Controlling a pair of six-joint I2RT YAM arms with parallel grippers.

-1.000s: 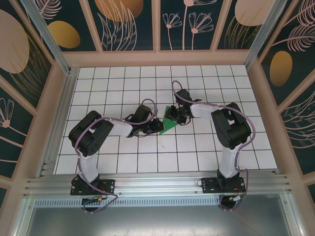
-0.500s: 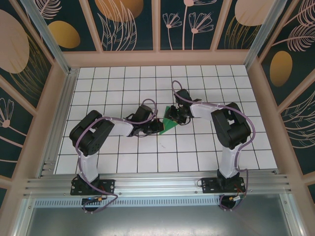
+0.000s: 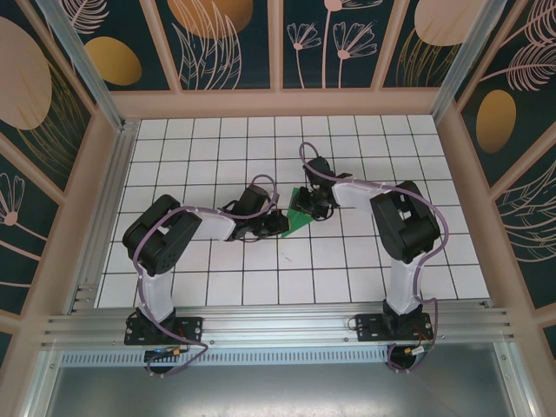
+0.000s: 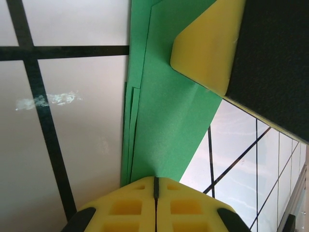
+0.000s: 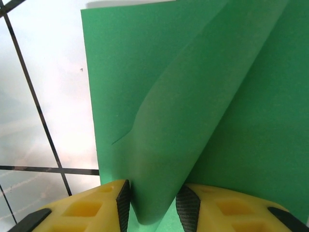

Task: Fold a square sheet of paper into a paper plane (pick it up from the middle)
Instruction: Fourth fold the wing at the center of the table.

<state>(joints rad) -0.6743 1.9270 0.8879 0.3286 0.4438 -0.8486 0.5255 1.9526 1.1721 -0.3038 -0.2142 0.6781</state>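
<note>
Right gripper (image 5: 153, 205) is sitting part open around a raised, curled flap of the paper (image 5: 140, 72). Left gripper (image 4: 154, 188) is sitting shut, its closed end on the paper, seemingly pinning it. Paper is lying at the middle of the table (image 3: 217, 287), between the grippers.

Judgement: flap wants laying over flat, edge matched to the layer beneath, before the crease is pressed; the pin must not slip.

Layered edges by the left gripper are showing slightly staggered. Table is lying open all round; walls (image 3: 287, 104) well apart; grippers near each other.
</note>
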